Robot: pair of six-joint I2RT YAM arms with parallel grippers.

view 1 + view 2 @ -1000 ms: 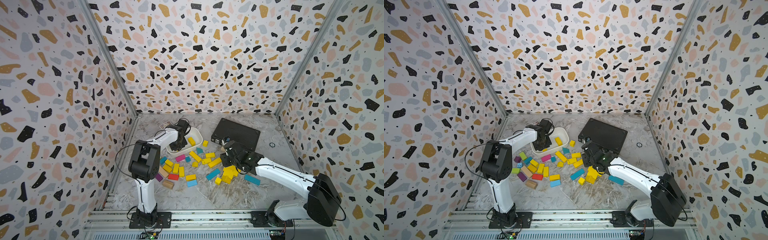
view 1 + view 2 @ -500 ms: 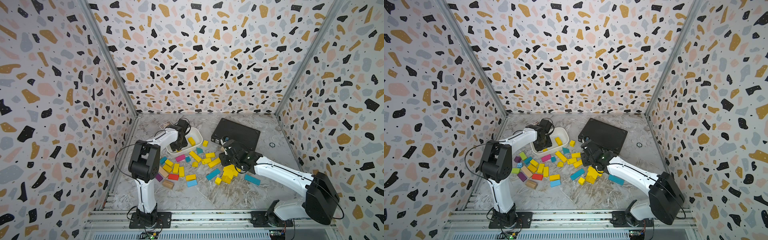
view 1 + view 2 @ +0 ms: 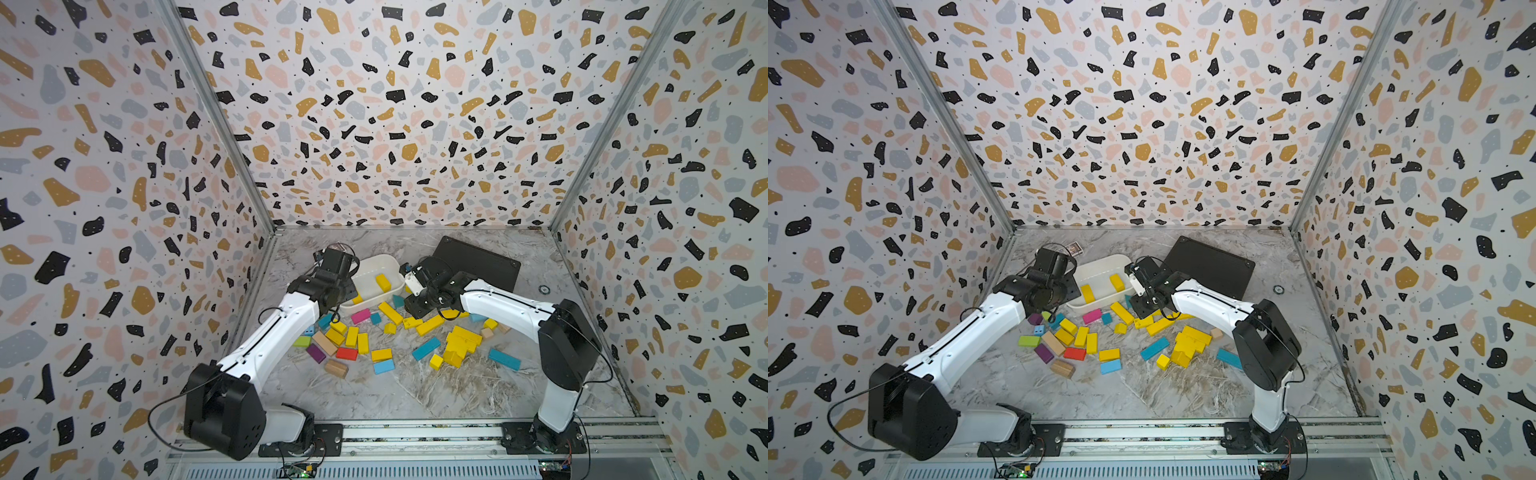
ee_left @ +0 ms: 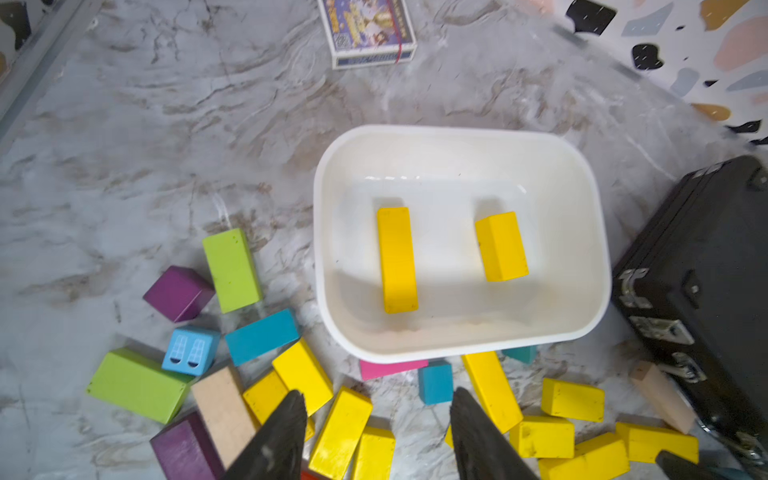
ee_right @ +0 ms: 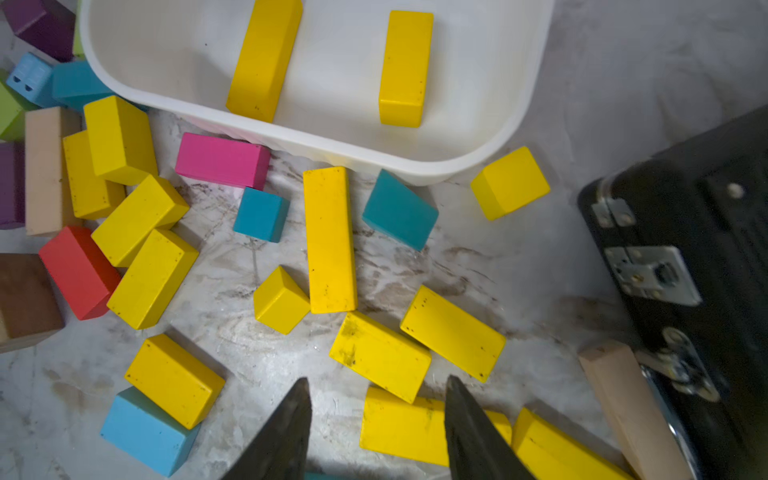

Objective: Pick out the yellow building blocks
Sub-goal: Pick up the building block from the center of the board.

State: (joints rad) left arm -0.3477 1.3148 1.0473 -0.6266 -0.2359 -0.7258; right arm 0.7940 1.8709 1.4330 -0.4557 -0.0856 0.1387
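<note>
Enclosure, three walls: left wall [image 3: 104, 208], far wall [image 3: 407, 104], right wall [image 3: 685, 187]. All are papered in one terrazzo print: white ground, scattered chips of black, ochre, pink and grey-blue. Bare aluminium posts, left post [image 3: 218, 124] and right post [image 3: 611, 124], run down the two far corners to the floor [image 3: 415, 395]. Floor is a grey-white marble-pattern sheet with brown veining and brownish scuffing toward the near middle. A small round fitting [image 3: 544, 289] is set in it close to the right wall. Along the near edge a slotted aluminium rail [image 3: 415, 432] spans left to right; a ribbed metal strip [image 3: 361, 471] lies just nearer. Light even and diffuse — shadows soft, short.
</note>
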